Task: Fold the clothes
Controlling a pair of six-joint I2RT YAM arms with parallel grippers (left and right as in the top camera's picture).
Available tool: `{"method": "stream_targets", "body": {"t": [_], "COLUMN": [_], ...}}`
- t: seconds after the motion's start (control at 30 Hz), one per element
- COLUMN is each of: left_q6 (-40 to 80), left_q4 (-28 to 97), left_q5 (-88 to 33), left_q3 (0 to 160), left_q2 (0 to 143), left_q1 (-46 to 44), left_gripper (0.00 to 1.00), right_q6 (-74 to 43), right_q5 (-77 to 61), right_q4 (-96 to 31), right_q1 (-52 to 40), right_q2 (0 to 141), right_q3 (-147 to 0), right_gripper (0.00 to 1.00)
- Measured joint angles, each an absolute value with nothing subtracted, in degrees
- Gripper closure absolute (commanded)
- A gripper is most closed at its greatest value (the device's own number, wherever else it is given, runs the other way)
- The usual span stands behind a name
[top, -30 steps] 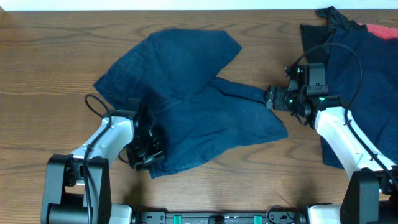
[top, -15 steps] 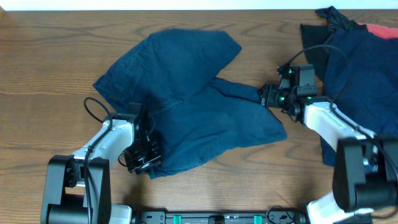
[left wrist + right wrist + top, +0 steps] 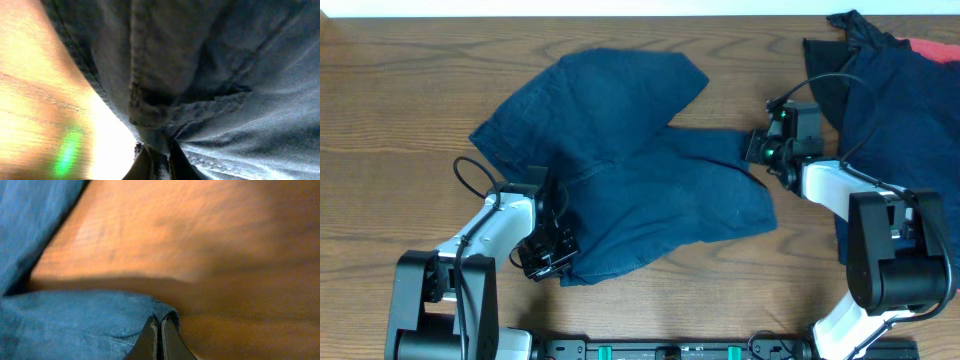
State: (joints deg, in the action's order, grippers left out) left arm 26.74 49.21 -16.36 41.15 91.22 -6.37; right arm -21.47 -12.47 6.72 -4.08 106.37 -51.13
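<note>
**Clerk:** Entry one?

**Keeper:** Shorts (image 3: 640,170), medium-dark blue denim, one pair. They lie crumpled at the middle of the table (image 3: 390,80). One broad lobe spreads toward the far left and a second lies toward the near right. A narrow strip runs rightward from between them.

**Clerk:** Held at the left?

**Keeper:** Left gripper (image 3: 548,258), at the near-left edge of the shorts. The left wrist view shows the jaws drawn together with denim caught between them. A thick stitched fold (image 3: 150,107) bunches just above, with pale wood to its left.

**Clerk:** Held at the right?

**Keeper:** Right gripper (image 3: 757,147), at the right tip of the narrow strip. In the right wrist view the fingers (image 3: 147,342) are pressed flat against each other and pinch a corner of the blue cloth. Bare wood lies beyond that corner.

**Clerk:** Remaining garments?

**Keeper:** Three, piled at the far-right corner. The navy piece (image 3: 900,110) is the largest and passes beneath the right arm toward the near side. The black piece (image 3: 850,30) is rumpled at the far edge of the pile. Of the red piece (image 3: 935,48) only a sliver shows, at the far right above the navy.

**Clerk:** Pile and shorts touching?

**Keeper:** Apart, with the right gripper between them.
</note>
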Motion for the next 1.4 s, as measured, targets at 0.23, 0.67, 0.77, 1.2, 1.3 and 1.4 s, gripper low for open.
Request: {"method": "stream_targets", "body": {"t": [0.23,0.67,0.77,1.2,1.3,1.4], "left_q6": [27.0,21.8,20.8,45.0,51.7,56.3], "left_q4": [46.9,48.3,54.2,62.3,59.7,56.6], "left_q5": [-16.4,-11.1,-10.0,-14.5,-15.0,-15.3], "left_q3": [41.1,47.1,51.4,51.0,47.3,44.5], "left_q2": [90.6,91.0,91.0,81.5,80.7,80.1], "left_q1": [-4.1,-2.8,-2.6,-2.5,-2.5,-2.5], "left_gripper": [0.94,0.32,0.32,0.45,0.44,0.43], "right_q6": [-23.1,-16.5,-13.3,-7.0,-6.7,-6.6], "right_q5": [-10.3,-14.1,-14.3,-13.6,-13.5,-13.5], "right_q4": [4.4,-25.0,-32.1,-47.7,-48.2,-48.6], "right_q1": [3.9,8.4,8.4,8.4,8.4,8.4], "right_q2": [106.4,99.8,92.5,77.7,77.9,78.2], "right_q3": [-56.6,-63.0,-63.1,-63.6,-63.6,-63.6], "right_gripper": [0.68,0.44,0.35,0.34,0.34,0.34]}}
